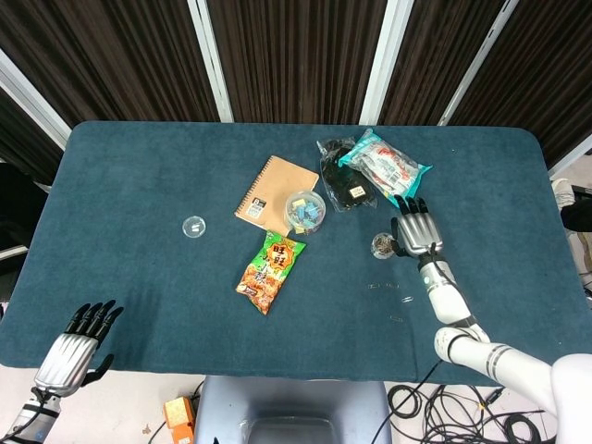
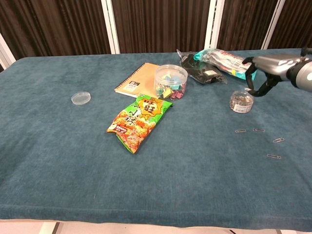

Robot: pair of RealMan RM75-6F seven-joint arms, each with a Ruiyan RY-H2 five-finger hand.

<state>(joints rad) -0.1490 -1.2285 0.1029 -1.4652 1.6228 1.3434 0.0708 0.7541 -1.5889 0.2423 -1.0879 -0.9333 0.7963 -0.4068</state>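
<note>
Beside the right hand [image 2: 265,68], a clear round paperclip tub [image 2: 241,101].

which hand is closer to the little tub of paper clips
Right. The right hand hovers just above and beside the tub of paper clips, not gripping it. The left hand sits far off at the table's near left edge.

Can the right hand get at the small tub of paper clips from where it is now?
Probably yes: the right hand hovers open just above the paper clip tub, with nothing between them.
</note>
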